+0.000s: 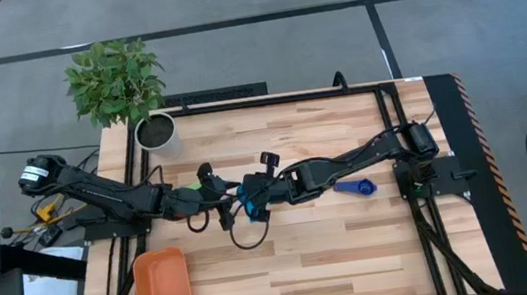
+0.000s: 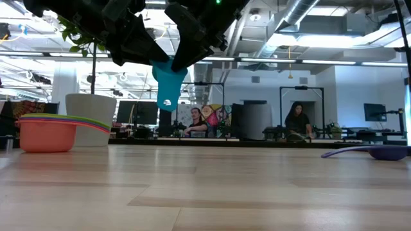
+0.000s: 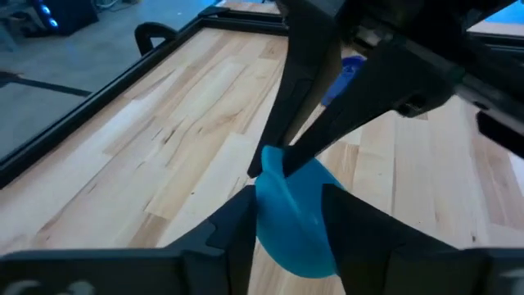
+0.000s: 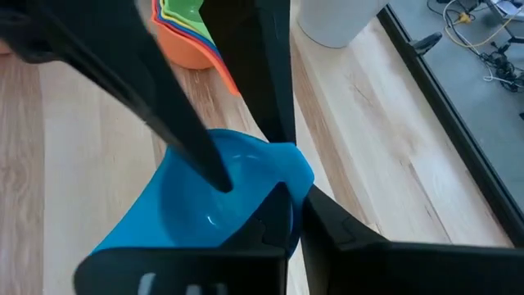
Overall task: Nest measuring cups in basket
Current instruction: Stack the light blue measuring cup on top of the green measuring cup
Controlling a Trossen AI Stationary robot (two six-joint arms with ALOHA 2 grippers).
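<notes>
While hanging clear of the table at the centre of the high view, gripped from one side: light blue cup (image 2: 168, 86). Pinched at the rim by right gripper (image 4: 296, 197), closed tight on the thin wall. Not yet clamped by left gripper (image 3: 286, 209), still closing, with one finger inside the bowl and the other outside, not yet shut on the plastic. Seen at upper centre of the low view, dangling below the dark fingers.

Lower left of the high view: orange basket (image 1: 163, 286), well apart from the held cup. Left edge of the low view: stack of nested cups (image 2: 48, 131) standing on the table, orange outermost, green and yellow inside, in front of white pot (image 1: 156, 130). Right of centre in the high view: dark blue cup (image 1: 356, 187), lying on the wood beside the right arm, touching neither gripper.
</notes>
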